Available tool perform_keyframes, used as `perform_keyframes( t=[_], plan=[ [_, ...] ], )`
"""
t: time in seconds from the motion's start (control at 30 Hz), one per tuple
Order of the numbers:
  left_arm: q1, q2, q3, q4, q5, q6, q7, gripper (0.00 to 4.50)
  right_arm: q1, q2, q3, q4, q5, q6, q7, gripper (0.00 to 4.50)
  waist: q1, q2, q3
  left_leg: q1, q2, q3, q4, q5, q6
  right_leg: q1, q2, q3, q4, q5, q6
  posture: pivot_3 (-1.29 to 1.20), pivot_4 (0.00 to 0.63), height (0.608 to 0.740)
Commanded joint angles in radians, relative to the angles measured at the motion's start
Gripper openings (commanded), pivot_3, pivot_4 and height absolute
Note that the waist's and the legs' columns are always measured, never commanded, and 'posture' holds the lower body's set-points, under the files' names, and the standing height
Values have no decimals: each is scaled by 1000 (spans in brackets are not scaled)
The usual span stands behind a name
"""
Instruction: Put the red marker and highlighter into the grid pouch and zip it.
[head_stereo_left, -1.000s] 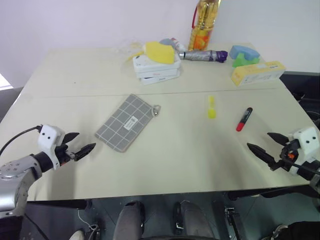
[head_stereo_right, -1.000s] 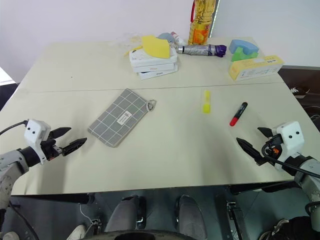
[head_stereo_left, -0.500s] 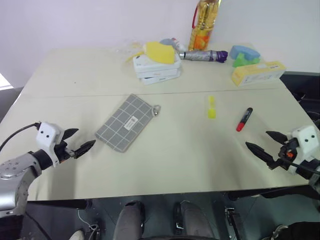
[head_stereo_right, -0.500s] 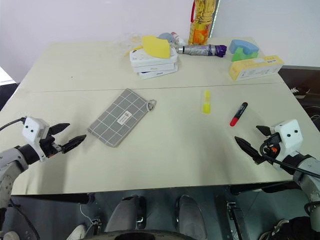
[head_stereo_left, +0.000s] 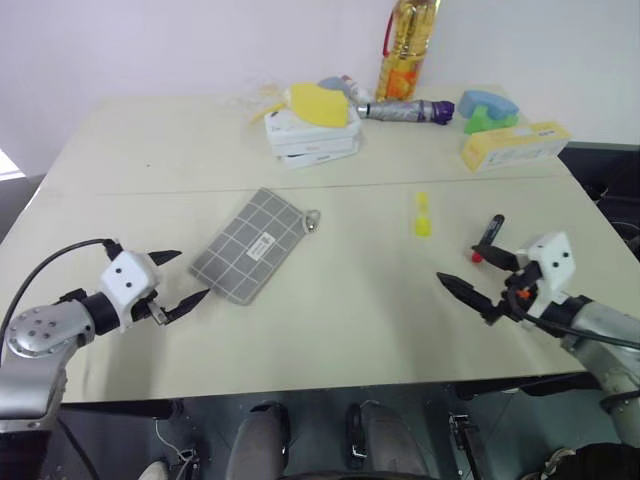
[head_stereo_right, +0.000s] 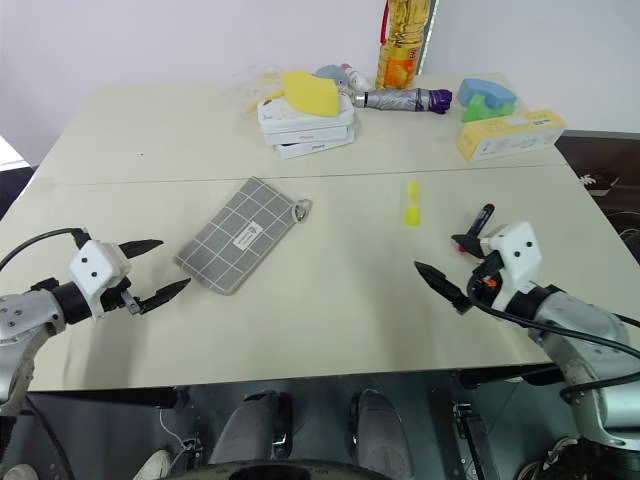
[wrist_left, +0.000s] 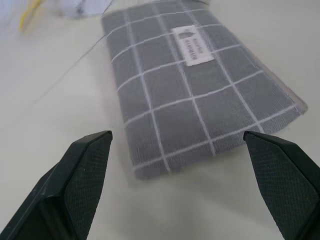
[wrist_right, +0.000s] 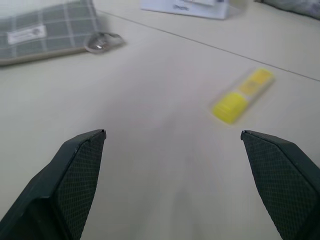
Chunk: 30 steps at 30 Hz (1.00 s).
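One grid pouch, one highlighter, one red marker; both grippers spread, empty

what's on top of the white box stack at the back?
A yellow sponge-like lump sits on the stacked white boxes. It covers part of the top box; whatever lies beneath it is hidden.
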<state>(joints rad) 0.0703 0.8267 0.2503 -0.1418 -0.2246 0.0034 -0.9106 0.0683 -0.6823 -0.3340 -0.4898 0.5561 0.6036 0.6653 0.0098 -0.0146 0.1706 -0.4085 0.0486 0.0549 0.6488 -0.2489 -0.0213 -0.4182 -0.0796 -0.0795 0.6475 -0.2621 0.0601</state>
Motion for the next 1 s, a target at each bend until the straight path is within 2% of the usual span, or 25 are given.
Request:
perform_keyframes(
  t=[0.03,0.23,0.53,0.7,0.8,0.9,1.0],
  plan=[
    [24,48,-14,-13,47,-97,-53,4441,-18,14,23,-43,15,-7,-11,4500,1,0,0,0,0,0,0,0,0,0,0,0,0,0,0,0,150,740],
    [-20,55,-115,47,209,-281,-14,4441,-17,48,77,-76,14,-6,-39,4500,6,0,0,-1,0,0,-1,0,0,-1,-1,0,0,0,0,0,150,740],
    [-130,-37,-266,191,458,-440,194,4441,-18,57,90,-99,26,0,-67,4500,5,2,-1,0,0,1,0,0,0,0,-1,0,0,2,3,0,150,740],
    [-156,-76,-300,243,506,-450,271,4441,-43,67,108,-116,37,7,-85,4500,8,4,-2,2,0,1,1,0,0,4,-1,-1,0,2,3,0,150,740],
    [-152,-74,-309,256,506,-466,288,4441,-106,89,167,-133,49,41,-107,4500,4,6,-4,4,0,0,1,0,0,5,-1,-1,0,1,3,0,150,740],
    [-145,-76,-307,269,493,-477,301,4441,-187,139,267,-119,14,59,-148,4500,3,8,-5,5,1,-1,1,0,0,6,-1,-1,0,1,3,0,150,740],
    [-141,-76,-305,279,467,-495,297,4441,-301,229,399,-25,-97,33,-223,4500,2,9,-6,5,1,-1,1,0,0,5,-1,-1,1,2,3,0,150,740]
  ],
)
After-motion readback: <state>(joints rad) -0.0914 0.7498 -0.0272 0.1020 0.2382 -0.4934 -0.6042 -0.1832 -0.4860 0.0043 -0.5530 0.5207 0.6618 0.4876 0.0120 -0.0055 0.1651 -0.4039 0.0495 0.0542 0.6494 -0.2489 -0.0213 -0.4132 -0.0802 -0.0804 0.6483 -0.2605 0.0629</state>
